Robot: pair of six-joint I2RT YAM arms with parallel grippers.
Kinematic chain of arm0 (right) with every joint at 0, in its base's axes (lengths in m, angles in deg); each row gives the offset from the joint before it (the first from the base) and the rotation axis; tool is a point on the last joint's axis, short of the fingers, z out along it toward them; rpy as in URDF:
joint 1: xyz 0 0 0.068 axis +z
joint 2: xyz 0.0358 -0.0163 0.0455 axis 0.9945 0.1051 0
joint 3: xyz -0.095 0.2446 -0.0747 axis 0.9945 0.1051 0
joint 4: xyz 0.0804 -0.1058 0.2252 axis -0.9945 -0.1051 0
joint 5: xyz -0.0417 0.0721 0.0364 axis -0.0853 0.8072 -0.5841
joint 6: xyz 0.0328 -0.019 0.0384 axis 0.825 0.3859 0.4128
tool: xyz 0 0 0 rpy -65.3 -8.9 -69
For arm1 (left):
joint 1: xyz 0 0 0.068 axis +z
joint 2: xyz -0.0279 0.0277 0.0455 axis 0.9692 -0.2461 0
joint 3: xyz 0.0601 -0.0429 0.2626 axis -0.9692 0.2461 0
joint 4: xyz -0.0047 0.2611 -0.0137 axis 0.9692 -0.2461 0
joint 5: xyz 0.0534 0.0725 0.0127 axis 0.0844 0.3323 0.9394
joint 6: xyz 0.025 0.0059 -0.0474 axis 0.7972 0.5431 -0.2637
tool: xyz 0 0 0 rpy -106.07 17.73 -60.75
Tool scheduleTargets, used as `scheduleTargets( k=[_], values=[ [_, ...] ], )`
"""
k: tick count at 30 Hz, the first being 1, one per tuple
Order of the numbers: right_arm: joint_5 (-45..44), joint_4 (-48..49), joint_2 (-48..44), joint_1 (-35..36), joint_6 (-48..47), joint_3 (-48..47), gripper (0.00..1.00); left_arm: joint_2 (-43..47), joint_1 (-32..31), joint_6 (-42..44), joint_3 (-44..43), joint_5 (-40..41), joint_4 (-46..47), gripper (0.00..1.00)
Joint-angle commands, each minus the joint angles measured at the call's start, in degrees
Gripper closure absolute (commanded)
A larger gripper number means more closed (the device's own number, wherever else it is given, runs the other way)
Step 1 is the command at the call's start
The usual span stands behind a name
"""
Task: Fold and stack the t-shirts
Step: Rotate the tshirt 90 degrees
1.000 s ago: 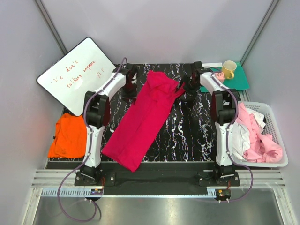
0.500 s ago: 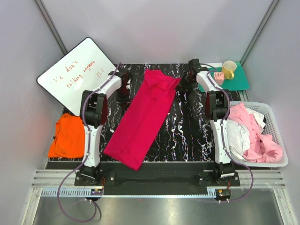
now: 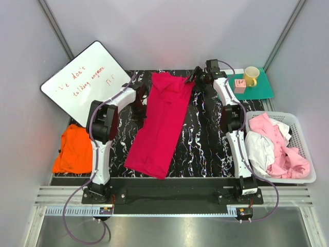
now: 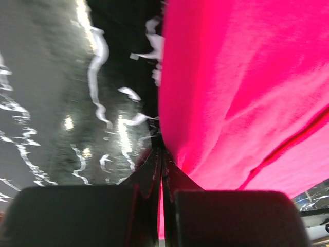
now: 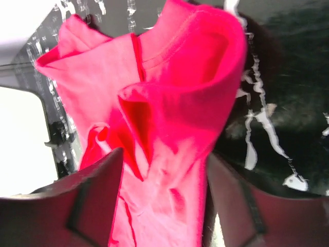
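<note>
Stretching across the table (image 3: 211, 149) as a long, narrow band, the magenta-red shirt (image 3: 159, 128) is soft matte knit. It lies smooth along most of its length and rumples into loose folds at the far end, where a stitched hem shows. Its long axis runs from the middle of the far edge down toward the near-left, the bunched end pointing away from the arm bases. The left gripper (image 4: 162, 157) has its dark fingers pressed together on the shirt's left edge, a sliver of cloth pinched between them. The right gripper (image 5: 163, 157) sits at the shirt's far right corner, fingers standing wide with bunched cloth showing between them; I cannot tell whether they touch it. The tabletop is glossy black with white marble-like veins. An orange shirt (image 3: 74, 149) lies crumpled at the left edge. A white slatted basket (image 3: 300, 123) on the right holds pale pink shirts (image 3: 290, 159) and a white shirt (image 3: 259, 149). Pale grey walls close in, and a whiteboard (image 3: 85, 82) leans at the far left.
</note>
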Motion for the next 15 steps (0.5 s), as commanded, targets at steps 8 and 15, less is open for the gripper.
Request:
scheduleTargets(
  k=[8, 15],
  values=[
    [-4.7, -0.2, -37.0, -0.6, -10.7, 35.3, 0.09, 14.1, 3.0, -1.2, 0.2, 5.6, -2.6, 0.31],
    [9.8, -2.3, -52.7, -0.6, -3.9, 65.4, 0.15, 20.9, 3.5, -1.0, 10.0, 4.9, -2.8, 0.25]
  ],
)
